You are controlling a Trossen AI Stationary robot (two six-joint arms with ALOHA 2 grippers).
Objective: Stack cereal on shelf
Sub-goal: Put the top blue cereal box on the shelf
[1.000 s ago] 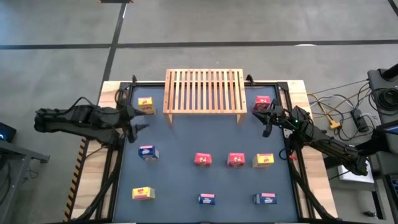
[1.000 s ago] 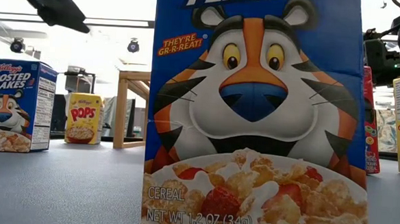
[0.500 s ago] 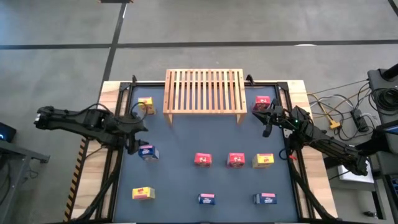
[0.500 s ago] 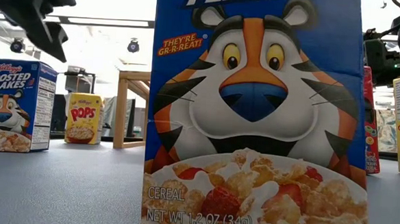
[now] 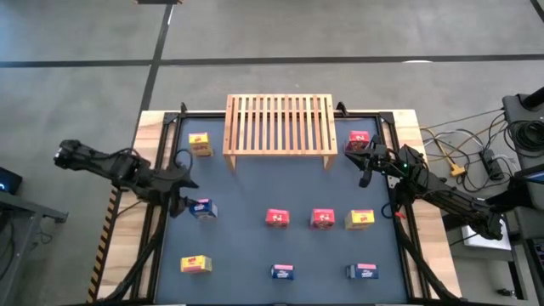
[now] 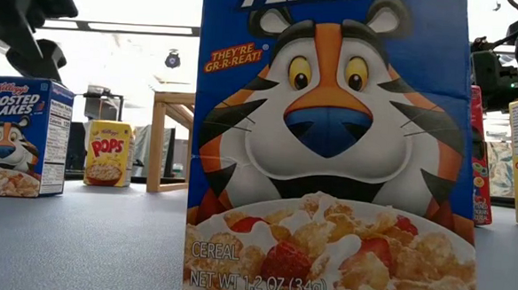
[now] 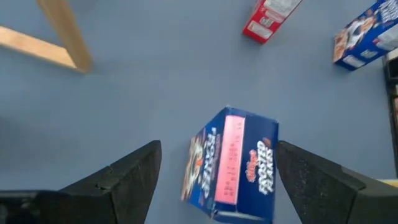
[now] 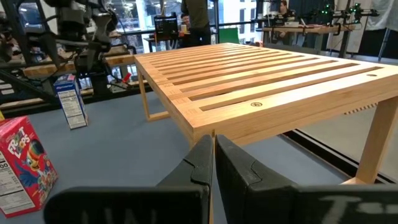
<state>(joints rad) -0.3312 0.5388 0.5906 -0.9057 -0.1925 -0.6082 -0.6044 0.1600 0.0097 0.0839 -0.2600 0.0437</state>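
The wooden slatted shelf stands on its legs at the table's far middle. Nine cereal boxes stand on the dark mat. My left gripper is open just left of and above a blue box. In the left wrist view its fingers stand on either side of this box without touching it. My right gripper is shut and empty beside the shelf's right front leg, near a red box. The right wrist view shows its shut fingers before the shelf.
A yellow box stands left of the shelf. Two red boxes and a yellow one stand in a middle row. A yellow box and two blue boxes stand near the front edge.
My left gripper has moved from beside the far-left yellow box toward the table's near edge and down. It now stands over the blue box at the left. No box has moved.
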